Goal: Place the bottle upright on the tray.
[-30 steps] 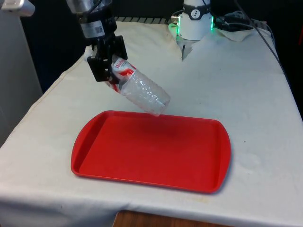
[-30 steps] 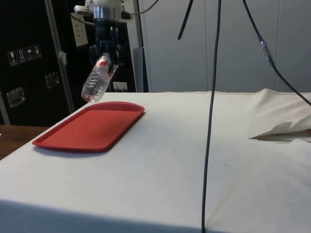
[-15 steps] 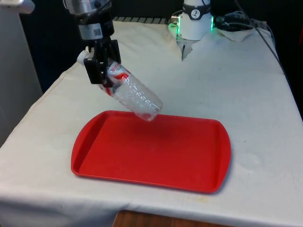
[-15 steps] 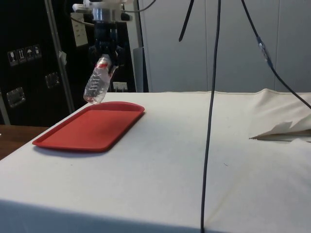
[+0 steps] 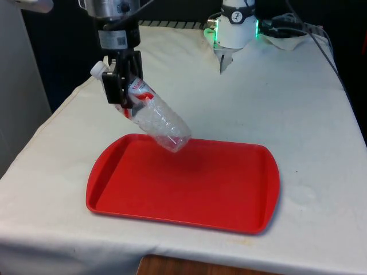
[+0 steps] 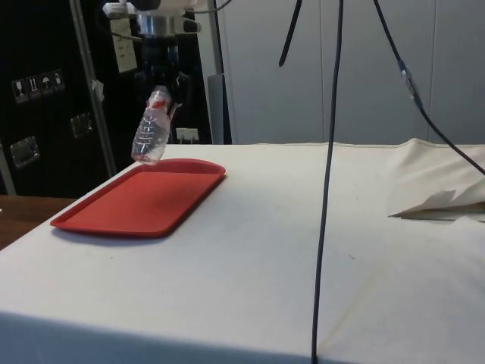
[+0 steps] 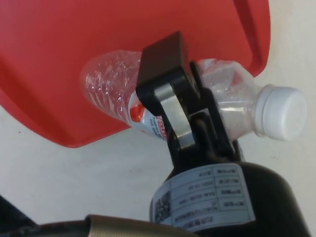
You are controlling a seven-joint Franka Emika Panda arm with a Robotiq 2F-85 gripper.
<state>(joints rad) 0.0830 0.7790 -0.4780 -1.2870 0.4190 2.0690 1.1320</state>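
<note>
White-clothed desk [image 5: 298, 103], red tray [image 5: 189, 183] near its front edge. Jaws [image 5: 123, 86] clamped on bottle [image 5: 152, 117] near the label, just under the shoulder; that likely leaves the base free to land first. Bottle hangs tilted, cap [image 5: 97, 70] up and away, base low over the tray's far rim, not touching as far as I can judge. Needs more rotation before it can stand. Hidden: one finger [image 7: 165, 74] covers the bottle's middle in the wrist view, the other is behind it. Base-to-tray gap is hard to read. Label text illegible.
</note>
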